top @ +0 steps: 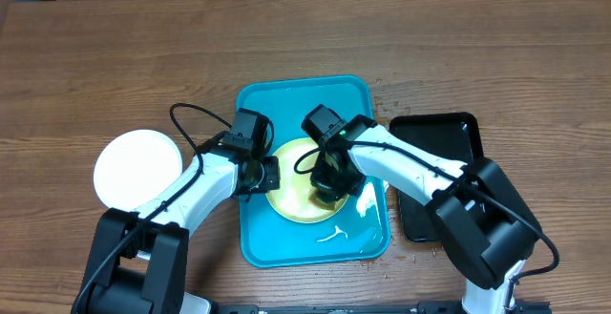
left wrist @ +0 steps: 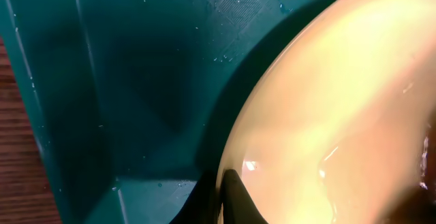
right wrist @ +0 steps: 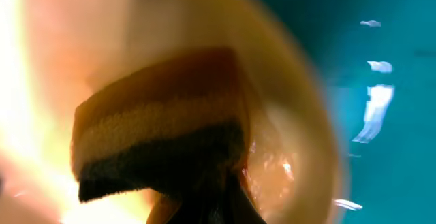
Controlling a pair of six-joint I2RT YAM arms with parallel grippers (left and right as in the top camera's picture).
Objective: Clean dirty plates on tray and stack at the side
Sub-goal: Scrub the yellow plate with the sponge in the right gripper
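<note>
Pinched round yellow-green plate (top: 289, 199) by its rim in left gripper (top: 261, 173), squeezed stripy sponge (right wrist: 160, 142) in right gripper (top: 329, 186), on big blue plastic tray (top: 286, 99) by tabletop's near edge.

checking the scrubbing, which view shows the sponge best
Right wrist: the sponge shows up close, its layers clear, on the yellow plate. Overhead hides it under the right gripper. Left wrist shows mostly plate and tray.

Brown wood-grain table (top: 115, 56), evenly lit
</note>
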